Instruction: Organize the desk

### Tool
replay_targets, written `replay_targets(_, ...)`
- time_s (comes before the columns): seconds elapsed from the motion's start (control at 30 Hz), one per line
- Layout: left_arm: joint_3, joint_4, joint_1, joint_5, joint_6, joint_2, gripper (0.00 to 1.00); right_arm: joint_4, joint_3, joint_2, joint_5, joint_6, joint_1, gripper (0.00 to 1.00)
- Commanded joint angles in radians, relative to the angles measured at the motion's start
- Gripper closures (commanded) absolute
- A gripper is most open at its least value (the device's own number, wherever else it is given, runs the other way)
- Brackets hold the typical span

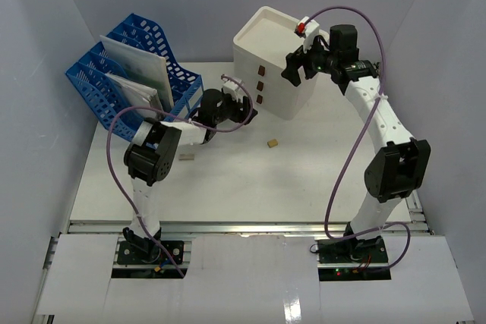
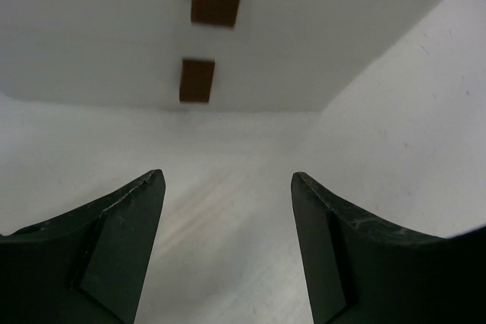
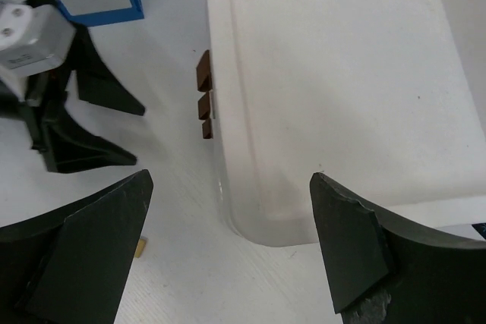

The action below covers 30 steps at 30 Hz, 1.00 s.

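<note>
The desk (image 1: pixel 228 187) is a white tabletop with a metal rail (image 1: pixel 243 227) along its front. A white three-drawer box (image 1: pixel 277 43) with brown handles (image 1: pixel 260 85) stands at the back. My left gripper (image 1: pixel 247 108) is low on the desk, open and empty, pointing at the box front (image 2: pixel 304 20) and its handles (image 2: pixel 197 80). My right gripper (image 1: pixel 292 70) hovers open and empty over the box's front right corner (image 3: pixel 342 73). A small tan block (image 1: pixel 272 143) lies on the desk in front of the box; it also shows in the right wrist view (image 3: pixel 140 246).
A blue file rack (image 1: pixel 144 73) holding papers stands at the back left, beside the left arm. A small pale piece (image 1: pixel 187 157) lies near the left arm's elbow. White walls enclose the desk on three sides.
</note>
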Motion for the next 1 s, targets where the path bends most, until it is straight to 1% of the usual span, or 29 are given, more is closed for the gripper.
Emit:
replay_targets(0.0, 0.15, -0.012, -0.003, -0.021, 0.059, 0.1, 0.22, 0.049, -0.057, -0.103, -0.099, -0.005, 0.003, 0.1)
replay_targets(0.13, 0.216, 0.01, -0.003, -0.039, 0.059, 0.164, 0.23, 0.047, -0.108, -0.156, -0.141, -0.048, -0.01, 0.1)
replay_targets(0.33, 0.32, 0.012, -0.006, -0.069, 0.05, 0.257, 0.24, 0.047, -0.144, -0.208, -0.194, -0.046, -0.038, 0.1)
replay_targets(0.5, 0.353, 0.036, -0.01, -0.057, 0.007, 0.293, 0.26, 0.049, -0.172, -0.225, -0.216, -0.048, -0.058, 0.1)
replay_targets(0.73, 0.377, 0.06, -0.017, -0.089, -0.031, 0.318, 0.31, 0.053, -0.211, -0.234, -0.244, -0.044, -0.084, 0.1)
replay_targets(0.9, 0.398, 0.075, -0.022, -0.115, -0.068, 0.335, 0.39, 0.053, -0.234, -0.25, -0.258, -0.053, -0.091, 0.1)
replay_targets(0.97, 0.4, 0.083, -0.023, -0.119, -0.076, 0.338, 0.44, 0.053, -0.242, -0.258, -0.259, -0.058, -0.095, 0.1)
